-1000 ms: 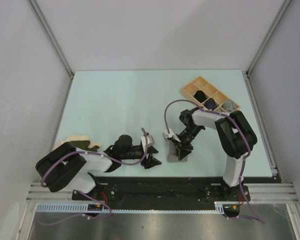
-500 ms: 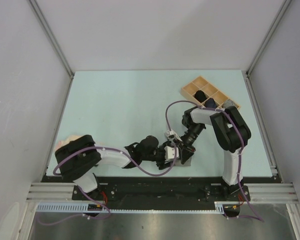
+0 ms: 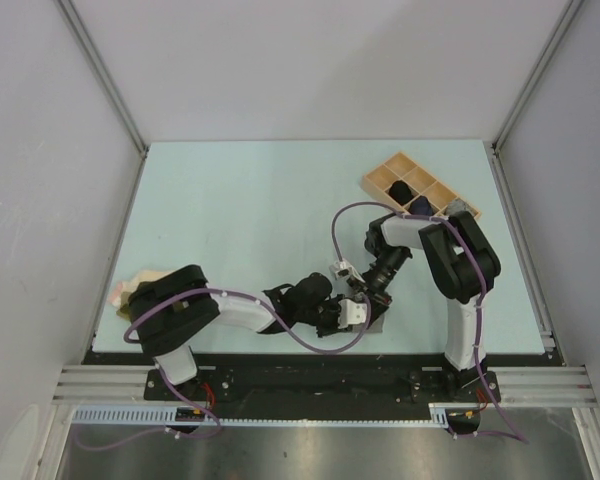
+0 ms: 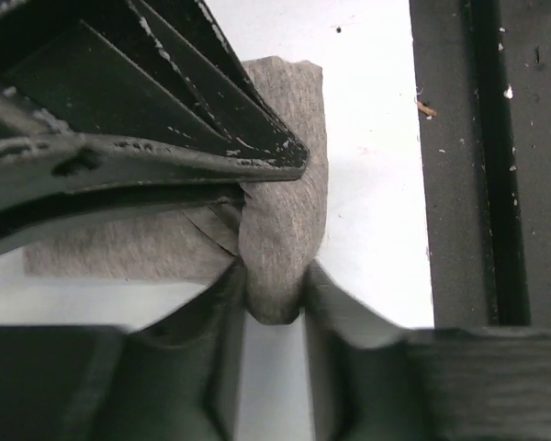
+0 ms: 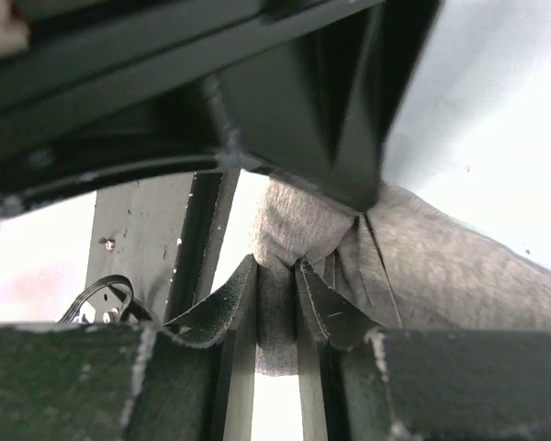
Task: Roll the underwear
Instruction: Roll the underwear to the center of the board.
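One underwear [image 4: 289, 207] in left claw [image 4: 274, 296], right claw [image 5: 275, 292]

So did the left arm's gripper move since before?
Yes. The left gripper slid right, closer to the wooden tray, and now pinches the grey underwear.

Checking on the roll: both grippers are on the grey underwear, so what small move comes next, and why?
Probably lift the pinched fold slightly and turn it over the flat part. The left gripper and right gripper both pinch a bunched fold of the grey underwear, and the rest lies flat, unrolled.
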Controlling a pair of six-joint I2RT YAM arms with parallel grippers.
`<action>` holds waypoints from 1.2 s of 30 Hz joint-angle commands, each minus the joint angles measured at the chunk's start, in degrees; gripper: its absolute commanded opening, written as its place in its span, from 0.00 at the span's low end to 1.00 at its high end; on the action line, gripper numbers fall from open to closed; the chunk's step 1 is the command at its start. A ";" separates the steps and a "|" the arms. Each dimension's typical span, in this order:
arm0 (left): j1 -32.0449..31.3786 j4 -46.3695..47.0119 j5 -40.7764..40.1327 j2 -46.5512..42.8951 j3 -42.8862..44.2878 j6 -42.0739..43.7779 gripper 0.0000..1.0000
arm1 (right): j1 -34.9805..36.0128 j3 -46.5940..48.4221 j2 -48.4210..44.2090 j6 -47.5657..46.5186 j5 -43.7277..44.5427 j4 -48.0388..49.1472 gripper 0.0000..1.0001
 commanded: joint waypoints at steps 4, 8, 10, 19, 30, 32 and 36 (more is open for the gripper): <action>-0.41 -7.11 3.88 2.76 6.01 1.05 0.14 | -0.86 0.52 -1.04 2.93 -0.44 1.11 0.33; -0.32 -11.42 3.70 4.00 7.60 -0.09 0.10 | -3.93 0.52 -6.74 8.29 -0.18 4.71 0.46; -0.23 -12.13 3.53 4.52 8.12 -1.05 0.10 | -6.21 0.52 -10.86 10.49 0.00 6.73 0.50; 2.13 -15.56 7.47 7.60 11.37 -7.81 0.09 | -15.71 -2.90 -23.18 12.87 3.60 10.34 0.51; 10.40 -29.35 24.87 19.98 22.09 -17.05 0.10 | -13.18 -16.87 -38.75 -0.75 5.00 15.60 0.56; 11.80 -31.10 28.38 21.83 23.24 -19.16 0.11 | -8.87 -20.55 -40.94 1.00 8.42 20.33 0.56; 13.82 -32.70 32.17 26.22 25.87 -21.62 0.13 | -5.00 -21.63 -40.86 2.59 11.68 23.35 0.57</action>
